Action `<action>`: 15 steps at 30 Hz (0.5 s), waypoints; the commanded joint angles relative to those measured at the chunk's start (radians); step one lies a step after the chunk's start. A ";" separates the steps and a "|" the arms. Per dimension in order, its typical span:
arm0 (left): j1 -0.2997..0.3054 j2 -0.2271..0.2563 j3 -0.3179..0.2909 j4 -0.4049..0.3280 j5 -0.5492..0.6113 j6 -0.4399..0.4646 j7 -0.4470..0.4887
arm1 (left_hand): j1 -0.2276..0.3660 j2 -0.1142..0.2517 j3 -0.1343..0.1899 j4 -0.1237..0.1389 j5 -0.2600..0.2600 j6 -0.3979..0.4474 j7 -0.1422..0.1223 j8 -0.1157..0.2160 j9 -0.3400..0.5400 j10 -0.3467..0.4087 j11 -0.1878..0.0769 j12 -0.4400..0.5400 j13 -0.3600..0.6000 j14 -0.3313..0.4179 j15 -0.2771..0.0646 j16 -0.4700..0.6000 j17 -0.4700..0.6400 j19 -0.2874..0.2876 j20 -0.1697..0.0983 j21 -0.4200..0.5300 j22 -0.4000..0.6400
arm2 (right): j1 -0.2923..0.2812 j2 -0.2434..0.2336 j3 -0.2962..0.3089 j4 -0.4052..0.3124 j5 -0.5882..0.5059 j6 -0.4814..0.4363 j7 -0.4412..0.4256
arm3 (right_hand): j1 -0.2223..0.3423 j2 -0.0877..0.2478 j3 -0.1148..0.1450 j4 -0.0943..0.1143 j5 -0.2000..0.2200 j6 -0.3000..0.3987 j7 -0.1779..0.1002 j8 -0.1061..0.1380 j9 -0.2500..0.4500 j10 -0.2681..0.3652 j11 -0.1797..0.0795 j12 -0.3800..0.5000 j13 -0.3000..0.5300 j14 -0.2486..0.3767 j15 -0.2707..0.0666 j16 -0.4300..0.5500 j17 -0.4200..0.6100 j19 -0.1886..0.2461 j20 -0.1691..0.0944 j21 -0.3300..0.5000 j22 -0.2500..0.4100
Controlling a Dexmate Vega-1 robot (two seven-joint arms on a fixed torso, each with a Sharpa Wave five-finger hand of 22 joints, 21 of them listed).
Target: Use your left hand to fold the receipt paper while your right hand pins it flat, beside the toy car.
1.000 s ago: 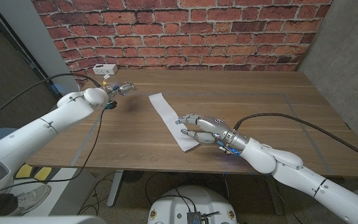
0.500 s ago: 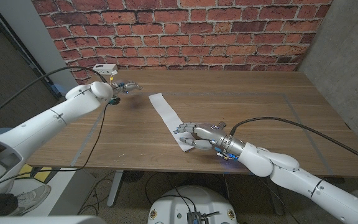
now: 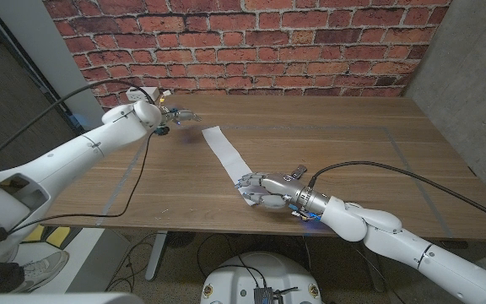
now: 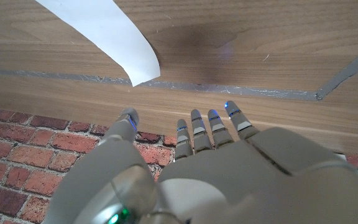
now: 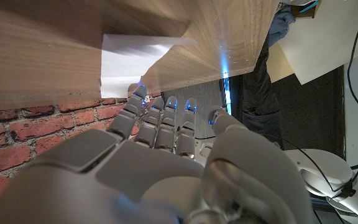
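In the head view, the receipt paper (image 3: 229, 159) lies as a long white strip slanting across the wooden table (image 3: 344, 152). The right hand (image 3: 266, 189) sits at the strip's near end, its fingers curled down over the paper close to the table's front edge. The left hand (image 3: 178, 117) hovers just beyond the strip's far end, holding nothing, beside a small white box (image 3: 144, 92) at the brick wall.

In the left wrist view, the left hand (image 4: 210, 162) has its fingers (image 4: 194, 130) straight and apart, empty, with the paper's rounded end (image 4: 114, 34) lying ahead of them, apart.

In the right wrist view, the right hand's fingertips (image 5: 138, 96) meet the paper's crumpled end (image 5: 129, 59); whether they press or pinch it cannot be told.
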 commanded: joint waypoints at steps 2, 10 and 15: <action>-0.130 -0.064 0.108 0.087 0.104 0.048 -0.150 | 0.007 -0.019 -0.013 -0.003 0.002 0.023 0.007 0.009 0.005 0.035 0.014 0.010 0.004 0.038 -0.003 0.016 0.003 0.005 0.009 -0.003 0.003 | 0.022 0.009 -0.027 0.036 0.007 -0.001 0.009 | 0.011 0.000 0.012 0.004 -0.001 0.011 0.000 0.000 0.006 0.016 -0.001 -0.002 0.002 0.006 -0.005 0.007 0.005 0.005 -0.008 0.002 0.003; -0.220 -0.121 0.170 0.198 0.141 0.031 -0.252 | 0.020 -0.032 -0.026 -0.005 0.003 0.042 0.015 0.007 0.006 0.067 0.020 0.015 0.005 0.103 0.002 0.034 0.004 0.044 0.021 0.003 0.004 | 0.025 0.009 -0.031 0.045 0.016 0.004 0.004 | 0.013 -0.001 0.015 0.006 -0.002 0.016 0.000 -0.002 0.006 0.019 0.001 -0.003 0.002 0.006 -0.006 0.008 0.006 0.006 -0.010 0.001 0.003; -0.278 -0.162 0.202 0.281 0.150 0.002 -0.316 | 0.031 -0.037 -0.038 -0.003 0.003 0.067 0.023 0.009 0.007 0.098 0.024 0.019 0.006 0.170 -0.004 0.051 0.007 0.089 0.019 0.013 0.006 | 0.027 0.009 -0.032 0.049 0.015 0.008 -0.004 | 0.014 -0.002 0.017 0.008 -0.002 0.018 0.001 -0.005 0.007 0.022 0.004 -0.004 0.003 0.007 -0.005 0.008 0.007 0.008 -0.009 0.001 0.003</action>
